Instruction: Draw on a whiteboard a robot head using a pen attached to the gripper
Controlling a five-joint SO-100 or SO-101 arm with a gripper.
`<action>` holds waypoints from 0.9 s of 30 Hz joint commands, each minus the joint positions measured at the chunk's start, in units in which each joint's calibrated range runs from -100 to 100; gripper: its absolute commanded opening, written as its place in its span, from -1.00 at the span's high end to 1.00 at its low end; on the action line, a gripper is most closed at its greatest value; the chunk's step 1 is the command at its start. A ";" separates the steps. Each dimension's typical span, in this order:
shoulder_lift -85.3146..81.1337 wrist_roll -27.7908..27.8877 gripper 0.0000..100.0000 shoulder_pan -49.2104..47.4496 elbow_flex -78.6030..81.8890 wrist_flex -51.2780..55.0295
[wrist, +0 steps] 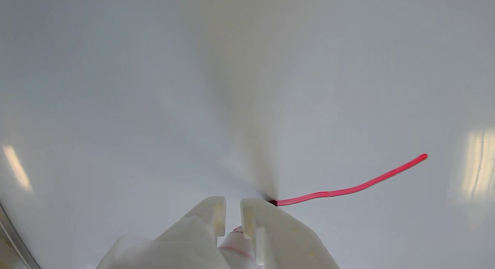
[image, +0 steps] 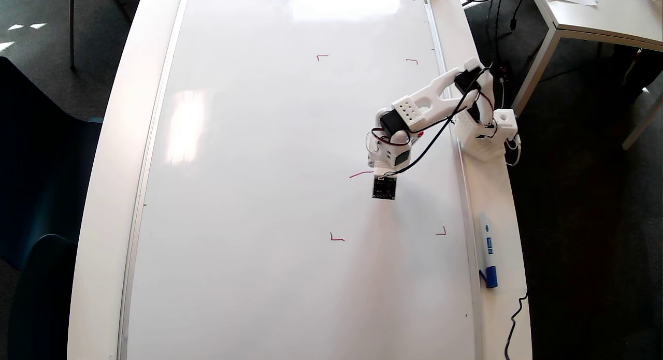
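One red stroke (wrist: 350,189), the only part of the robot head drawn so far, is lying on the whiteboard (image: 259,194); in the wrist view it is running from the gripper's (wrist: 232,207) fingertips out to the right and slightly upward, and in the overhead view (image: 361,174) it is extending left from the gripper (image: 380,166). One pen (wrist: 238,245) is sitting between the two white fingers (wrist: 209,215), which are standing nearly closed with a narrow gap, clamping the pen's white barrel; its tip is hidden behind the right-hand finger where the stroke begins. One black square module (image: 384,187) is hanging just below the gripper in the overhead view. Four small red corner marks are framing the work area: two above the gripper (image: 322,57) (image: 412,61) and two below it (image: 336,239) (image: 441,232). One white marker with a blue cap (image: 488,256) is lying on the white table edge (image: 497,204), well to the lower right of the gripper, outside the silver frame. The arm's white base (image: 487,134) is standing on that same edge, to the gripper's right.
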 commanded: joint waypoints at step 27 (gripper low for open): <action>-16.13 -2.29 0.99 4.41 21.53 -2.47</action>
